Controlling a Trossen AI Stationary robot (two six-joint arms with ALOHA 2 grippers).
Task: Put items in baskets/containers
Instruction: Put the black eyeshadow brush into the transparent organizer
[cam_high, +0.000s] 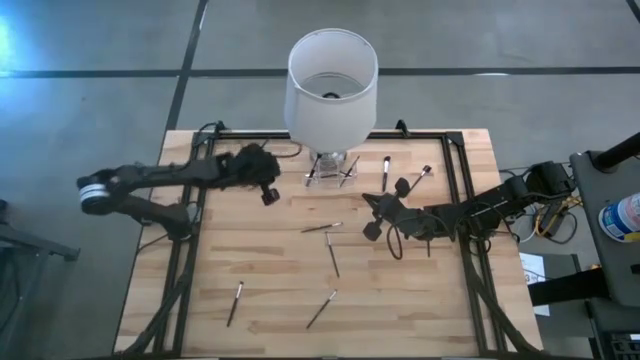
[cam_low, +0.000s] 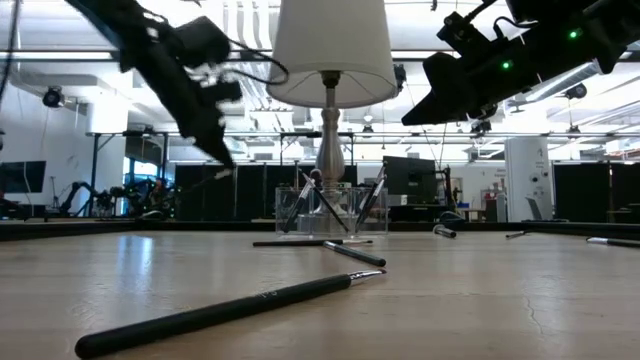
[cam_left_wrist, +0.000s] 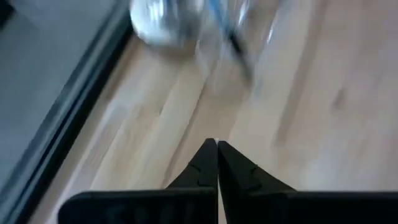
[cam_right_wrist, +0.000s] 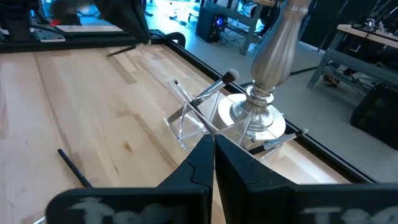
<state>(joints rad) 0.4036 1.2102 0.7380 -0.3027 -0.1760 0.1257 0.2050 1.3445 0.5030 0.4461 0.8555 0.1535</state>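
Note:
The clear holder (cam_high: 330, 170) stands at the lamp's foot with several dark brushes leaning in it, as the low view (cam_low: 330, 208) and the right wrist view (cam_right_wrist: 193, 121) also show. More brushes lie flat on the wood: one (cam_high: 321, 228), another (cam_high: 332, 254), a third (cam_high: 321, 309), and others toward the near left and far right. My left gripper (cam_high: 268, 192) hangs shut above the table left of the holder (cam_left_wrist: 217, 146). My right gripper (cam_high: 370, 203) is shut too (cam_right_wrist: 213, 142), raised to the holder's right and pointing at it. Neither holds anything that shows.
A table lamp with a large white shade (cam_high: 332, 85) and silvery base (cam_right_wrist: 258, 112) stands at the far edge, just behind the holder. A black frame (cam_high: 455, 180) runs along the table's sides. Brushes lie scattered across the middle and near part (cam_high: 280, 270).

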